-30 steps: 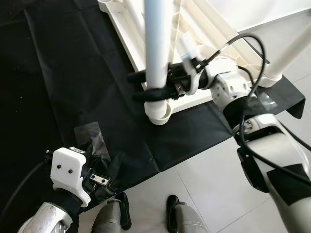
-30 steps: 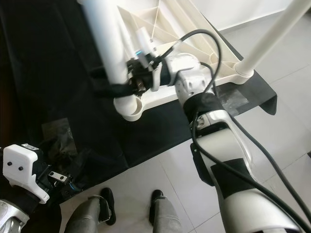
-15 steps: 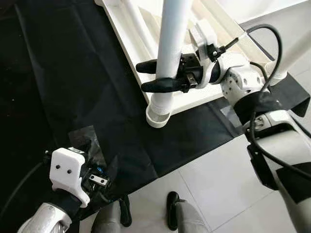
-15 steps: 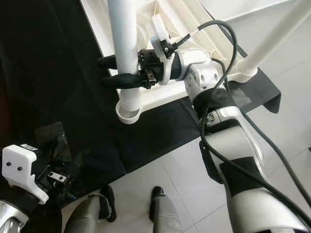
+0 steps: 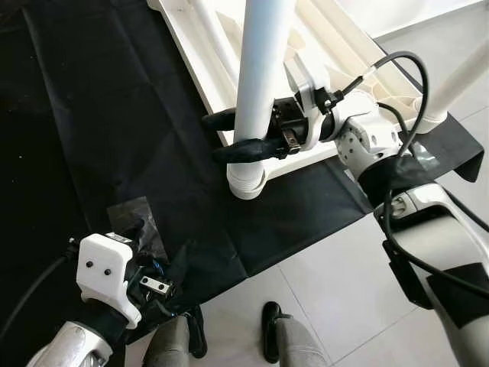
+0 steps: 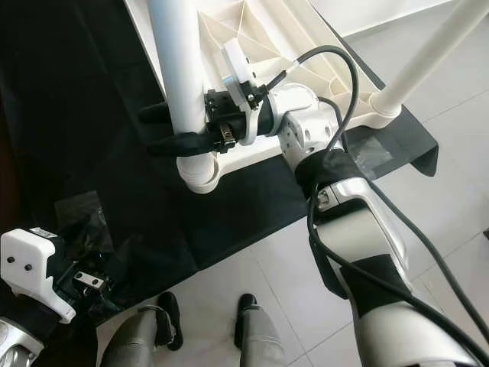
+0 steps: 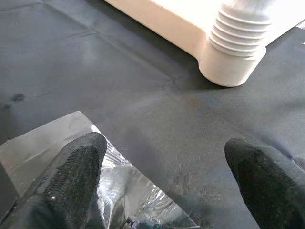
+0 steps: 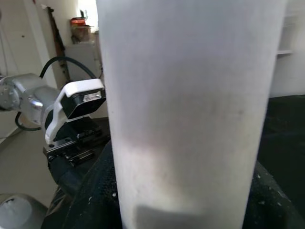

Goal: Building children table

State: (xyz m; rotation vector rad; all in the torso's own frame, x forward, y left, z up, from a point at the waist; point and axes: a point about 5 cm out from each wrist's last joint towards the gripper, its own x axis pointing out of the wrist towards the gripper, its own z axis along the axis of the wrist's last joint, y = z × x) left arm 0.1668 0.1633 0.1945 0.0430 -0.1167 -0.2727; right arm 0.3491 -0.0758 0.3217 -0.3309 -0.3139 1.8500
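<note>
The right arm is stretched forward across the body, and its right gripper is closed around a leg held between the fingers. The left gripper is held low, fingers spread apart, nothing between them.

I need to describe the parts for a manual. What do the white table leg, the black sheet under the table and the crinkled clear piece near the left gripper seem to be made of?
The white table leg, clamped by the right gripper: likely moulded plastic, smooth and matte, with ribbed threads at its base. The black sheet: apparently thin woven fabric; it shows fold creases and a fine weave. The clear piece by the left gripper: probably plastic film, glossy and wrinkled.
</note>
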